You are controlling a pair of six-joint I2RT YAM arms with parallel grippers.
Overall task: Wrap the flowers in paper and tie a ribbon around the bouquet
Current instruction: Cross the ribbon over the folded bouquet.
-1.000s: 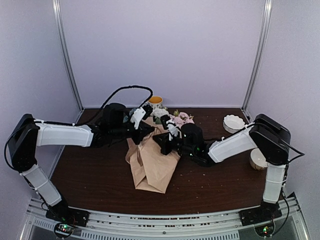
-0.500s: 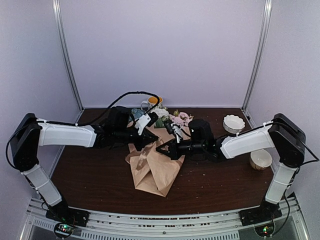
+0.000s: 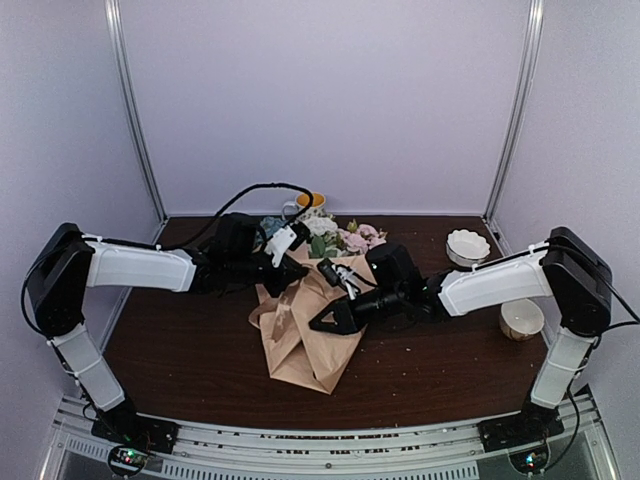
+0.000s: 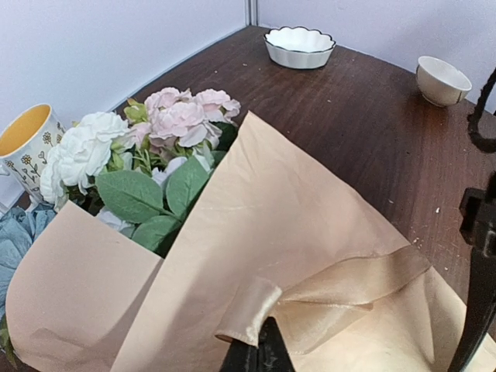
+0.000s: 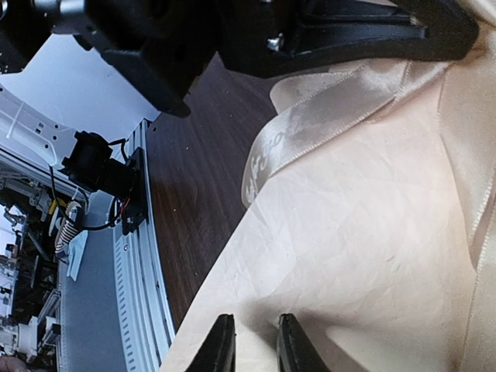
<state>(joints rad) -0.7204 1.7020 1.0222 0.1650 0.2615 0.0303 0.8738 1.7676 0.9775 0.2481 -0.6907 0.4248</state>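
Note:
The bouquet lies mid-table, a peach-tan paper (image 3: pixel 305 340) cone with the flowers (image 3: pixel 345 238) at its far end. White and pink roses and green leaves (image 4: pixel 167 132) show above the paper (image 4: pixel 256 217). A champagne satin ribbon (image 4: pixel 349 291) lies across the cone. My left gripper (image 4: pixel 263 349) is shut on one end of the ribbon and sits at the cone's left side (image 3: pixel 293 266). My right gripper (image 5: pixel 252 345) hovers just over the paper (image 5: pixel 372 232) with its jaws slightly apart and nothing between them. The ribbon (image 5: pixel 325 108) runs past above it.
A yellow-lined mug (image 4: pixel 27 147) stands behind the flowers. A scalloped white bowl (image 3: pixel 468 244) and a small cup (image 3: pixel 522 320) sit at the right. The right arm's black link (image 4: pixel 477 256) is close beside the cone. The table's near rail (image 5: pixel 143 256) shows.
My right gripper has swung from beside the flowers toward the near side over the paper, and its jaws have parted. The left gripper has shifted slightly, staying shut on the ribbon.

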